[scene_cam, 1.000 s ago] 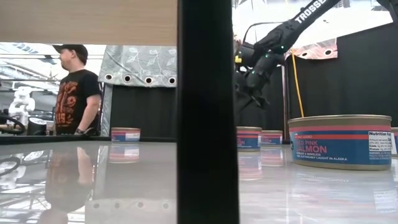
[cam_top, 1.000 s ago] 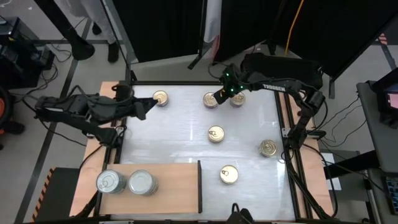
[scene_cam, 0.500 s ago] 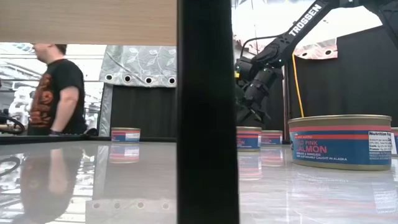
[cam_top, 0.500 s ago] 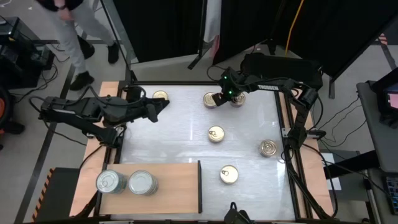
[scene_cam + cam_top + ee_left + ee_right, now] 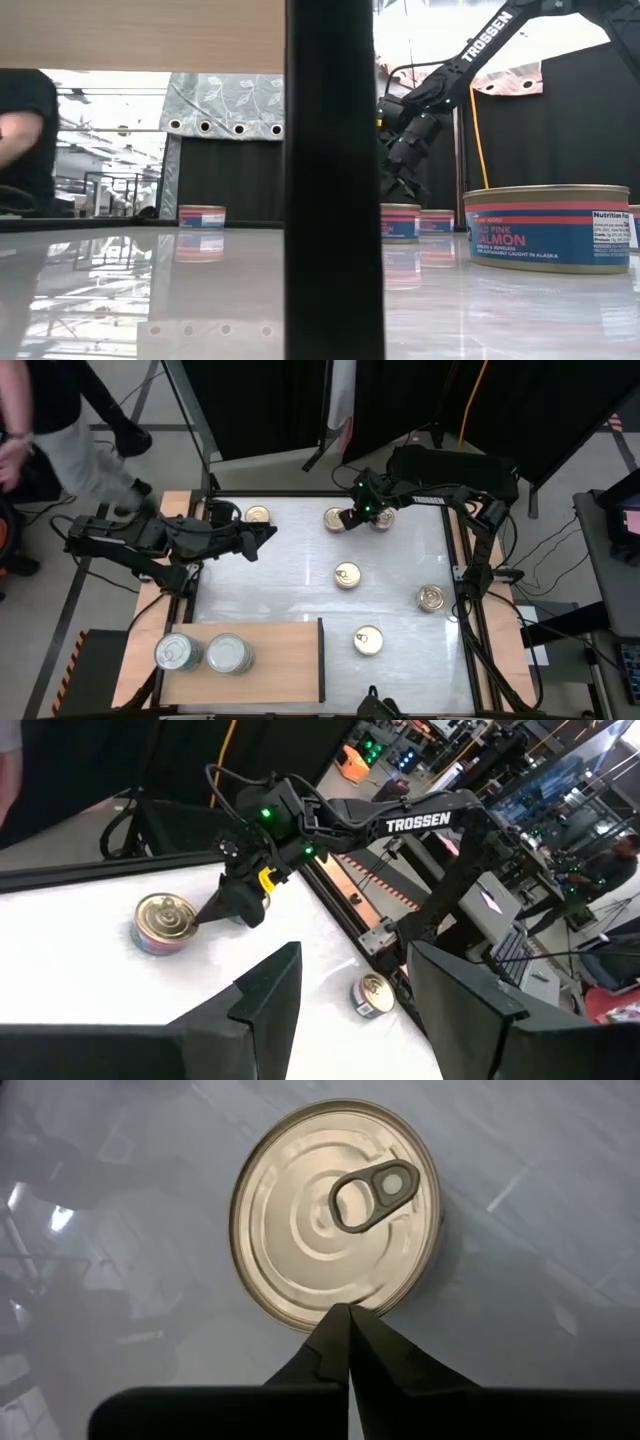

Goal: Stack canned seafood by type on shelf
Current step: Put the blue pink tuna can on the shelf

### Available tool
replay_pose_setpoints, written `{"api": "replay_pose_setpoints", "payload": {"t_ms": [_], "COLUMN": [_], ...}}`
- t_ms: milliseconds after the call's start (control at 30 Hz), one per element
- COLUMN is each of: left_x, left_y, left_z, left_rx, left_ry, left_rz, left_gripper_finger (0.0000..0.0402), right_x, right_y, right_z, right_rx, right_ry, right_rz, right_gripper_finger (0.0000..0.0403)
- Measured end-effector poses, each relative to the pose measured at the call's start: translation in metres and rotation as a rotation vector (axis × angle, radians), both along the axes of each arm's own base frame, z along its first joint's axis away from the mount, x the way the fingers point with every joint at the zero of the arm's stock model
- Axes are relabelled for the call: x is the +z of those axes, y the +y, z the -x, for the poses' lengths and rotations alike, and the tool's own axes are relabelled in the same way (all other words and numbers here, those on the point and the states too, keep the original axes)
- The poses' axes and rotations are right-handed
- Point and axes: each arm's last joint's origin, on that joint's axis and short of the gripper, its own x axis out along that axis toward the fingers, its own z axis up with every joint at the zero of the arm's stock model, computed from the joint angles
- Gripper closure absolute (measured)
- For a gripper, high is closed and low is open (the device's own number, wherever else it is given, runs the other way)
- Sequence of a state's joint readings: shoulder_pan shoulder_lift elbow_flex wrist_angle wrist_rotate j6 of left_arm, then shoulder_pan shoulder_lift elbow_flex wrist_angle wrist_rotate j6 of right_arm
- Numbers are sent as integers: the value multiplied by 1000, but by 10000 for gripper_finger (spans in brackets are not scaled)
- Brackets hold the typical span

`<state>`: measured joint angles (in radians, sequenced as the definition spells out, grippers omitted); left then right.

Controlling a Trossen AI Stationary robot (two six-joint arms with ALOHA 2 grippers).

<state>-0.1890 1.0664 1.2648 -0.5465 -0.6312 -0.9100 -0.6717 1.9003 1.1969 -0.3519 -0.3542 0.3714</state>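
Tins lie scattered on the white bench (image 5: 300,575): six gold pull-tab ones loose, and two plain silver-lidded tins (image 5: 203,653) already side by side on the wooden shelf (image 5: 280,660) at the near left corner. The right claw (image 5: 349,517) is pinched fully shut, holding nothing, its tip at the rim of a gold tin (image 5: 335,518) near the far edge, with a second gold tin (image 5: 382,518) just beside it. In the right wrist view the closed fingertips (image 5: 345,1325) meet right at the edge of that tin's lid (image 5: 335,1215). The left claw (image 5: 262,538) hovers part open and empty over the far left of the bench, near another gold tin (image 5: 258,516); its two dark fingers (image 5: 268,995) stand visibly apart.

These tins look rigid, fairly dense for their size and smooth-walled, so they would likely slide on the glossy bench if nudged instead of tipping. Shut, the right claw can only push; a lift probably calls for opening wide and closing across the side wall, low and centred, not on the thin pull-tab.
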Motion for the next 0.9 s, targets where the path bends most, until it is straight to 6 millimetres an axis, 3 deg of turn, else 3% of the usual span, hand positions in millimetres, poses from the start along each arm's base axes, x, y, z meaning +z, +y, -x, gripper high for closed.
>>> {"api": "replay_pose_setpoints", "payload": {"t_ms": [267,367,600,800,900], "left_x": [-1,-1,-2,-2,-2], "left_y": [0,0,-1,-1,-1], "left_z": [0,1,1,0,0], "left_rx": [0,-1,-25,-47,-47], "left_ry": [7,17,23,25,25], "left_rz": [-2,-4,-2,6,6], "left_gripper_finger": [213,213,213,213,213], "right_x": [-4,-16,-15,19,51], "right_y": [3,9,12,16,25], "right_z": [4,10,15,34,47], "right_rx": [40,64,122,103,-75], "right_ry": [56,160,201,221,222], "right_rz": [-10,-23,-29,-27,-46], "right_gripper_finger": [402,402,402,402,402]}}
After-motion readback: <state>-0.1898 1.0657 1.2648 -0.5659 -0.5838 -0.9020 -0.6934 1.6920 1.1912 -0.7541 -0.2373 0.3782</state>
